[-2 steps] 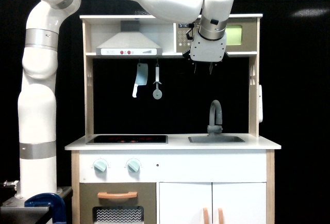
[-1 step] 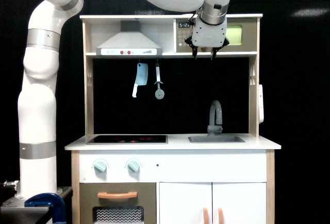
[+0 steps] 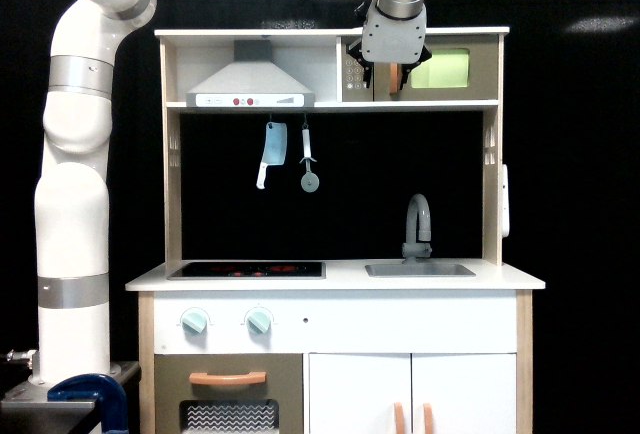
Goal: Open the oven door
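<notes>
The oven door (image 3: 440,68) sits at the top right of the toy kitchen. It is taupe-grey with a lime-green window and looks closed. Its short vertical orange handle (image 3: 394,76) shows just left of the window. My gripper (image 3: 394,72) hangs from the white arm directly in front of that handle. It is open, with dark fingers on either side of the orange handle. The white gripper body covers the handle's upper part and part of the keypad (image 3: 354,72).
Left of the oven is a grey range hood (image 3: 246,84); a toy cleaver (image 3: 268,152) and pizza cutter (image 3: 307,164) hang beneath the shelf. Lower down are the faucet (image 3: 417,224), sink (image 3: 419,269), hob (image 3: 247,270), a larger taupe door (image 3: 228,394) and white cabinet doors (image 3: 412,394).
My gripper has risen from below the upper shelf to the level of the oven door. It has also moved closer to the door, so its fingers now straddle the orange handle.
</notes>
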Available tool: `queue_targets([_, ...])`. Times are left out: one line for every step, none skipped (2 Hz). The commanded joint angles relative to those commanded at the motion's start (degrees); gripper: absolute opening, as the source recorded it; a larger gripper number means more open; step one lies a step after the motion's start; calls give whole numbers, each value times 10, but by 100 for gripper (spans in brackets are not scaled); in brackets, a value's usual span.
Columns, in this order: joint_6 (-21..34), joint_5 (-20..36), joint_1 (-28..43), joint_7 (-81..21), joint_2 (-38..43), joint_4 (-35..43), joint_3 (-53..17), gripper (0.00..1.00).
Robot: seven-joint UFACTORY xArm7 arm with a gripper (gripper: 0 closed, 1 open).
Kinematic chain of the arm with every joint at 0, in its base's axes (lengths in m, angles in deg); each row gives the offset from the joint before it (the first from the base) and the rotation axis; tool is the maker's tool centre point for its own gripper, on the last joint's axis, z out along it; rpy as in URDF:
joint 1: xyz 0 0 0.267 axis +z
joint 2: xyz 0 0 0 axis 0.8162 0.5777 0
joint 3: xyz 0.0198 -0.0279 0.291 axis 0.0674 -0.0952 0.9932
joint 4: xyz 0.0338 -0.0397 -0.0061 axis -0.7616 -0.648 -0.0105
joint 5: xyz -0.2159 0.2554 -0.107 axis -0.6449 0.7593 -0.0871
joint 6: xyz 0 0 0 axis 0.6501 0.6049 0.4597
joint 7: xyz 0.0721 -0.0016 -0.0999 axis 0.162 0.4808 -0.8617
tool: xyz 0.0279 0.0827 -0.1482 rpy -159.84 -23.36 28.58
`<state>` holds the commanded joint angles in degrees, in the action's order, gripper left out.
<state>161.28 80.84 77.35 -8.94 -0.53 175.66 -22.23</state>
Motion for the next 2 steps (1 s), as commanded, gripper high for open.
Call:
queue_targets([-1,2,-8,29,20,43,25,100])
queue_targets([-4,4,-17,46,48,82,46,100])
